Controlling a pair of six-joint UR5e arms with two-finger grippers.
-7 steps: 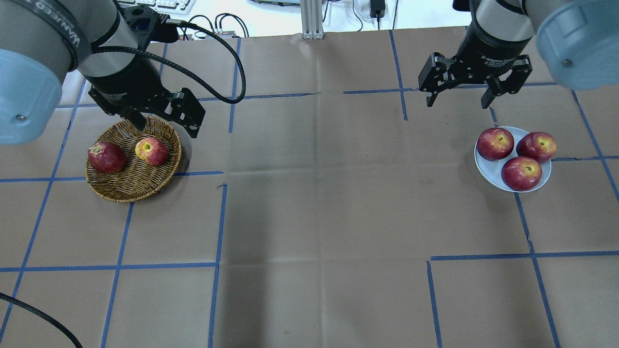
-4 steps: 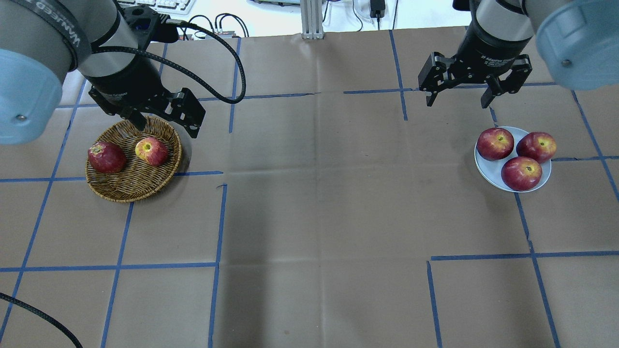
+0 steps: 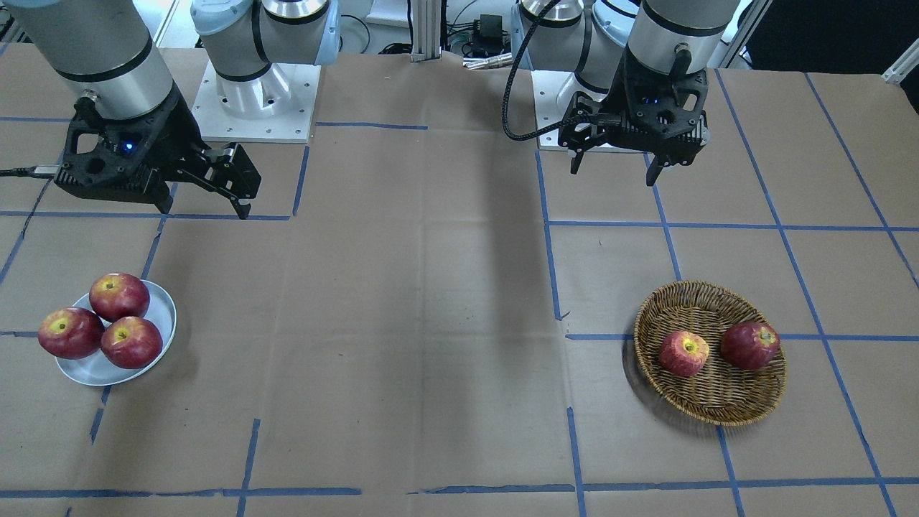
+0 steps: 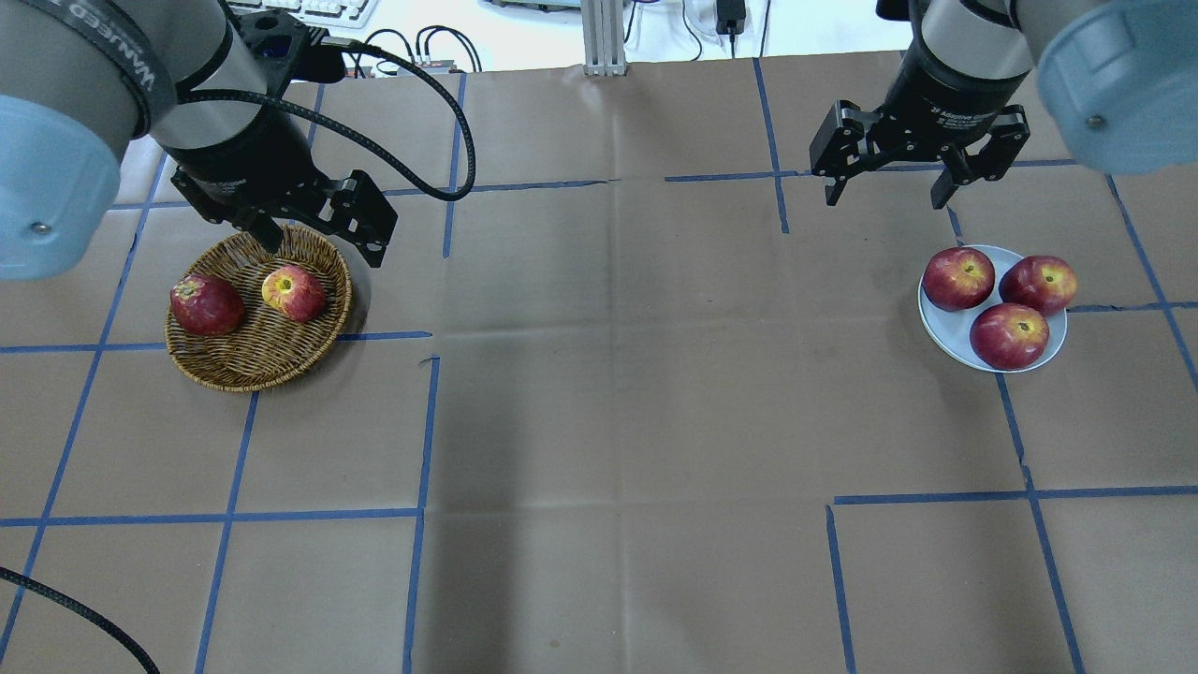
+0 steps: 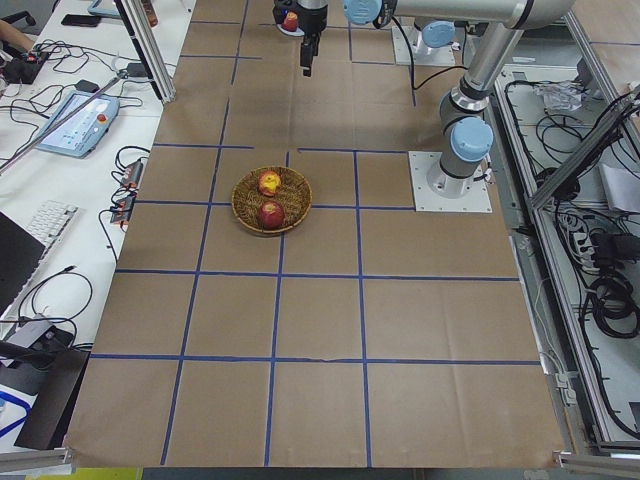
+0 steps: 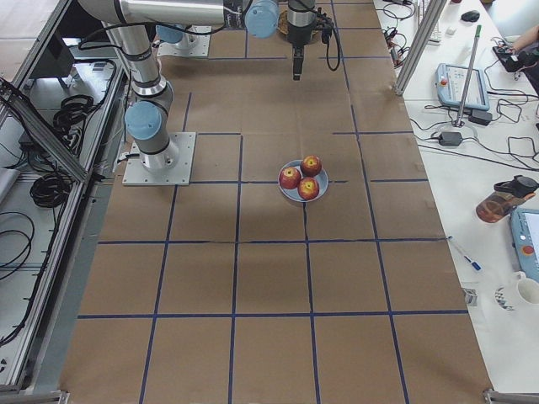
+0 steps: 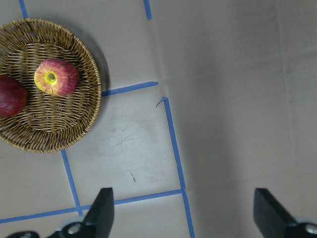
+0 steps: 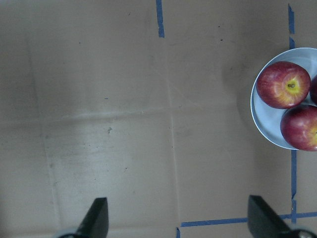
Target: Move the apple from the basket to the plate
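Note:
The pinkish-red apple (image 4: 294, 292) with a yellow-green hollow lies in the brown wicker basket (image 4: 253, 367), beside a darker red apple (image 4: 206, 304). It also shows in the front view (image 3: 683, 353) and in the left wrist view (image 7: 56, 77). My left gripper (image 4: 318, 241) is open and empty, raised over bare table beside the basket. The pale plate (image 4: 943, 339) at the right holds three red apples. My right gripper (image 4: 884, 199) is open and empty, raised on the robot's side of the plate.
The table is covered in brown paper with a grid of blue tape lines. A black cable (image 4: 412, 112) loops off the left wrist. The plate's rim (image 8: 261, 130) shows at the right edge of the right wrist view.

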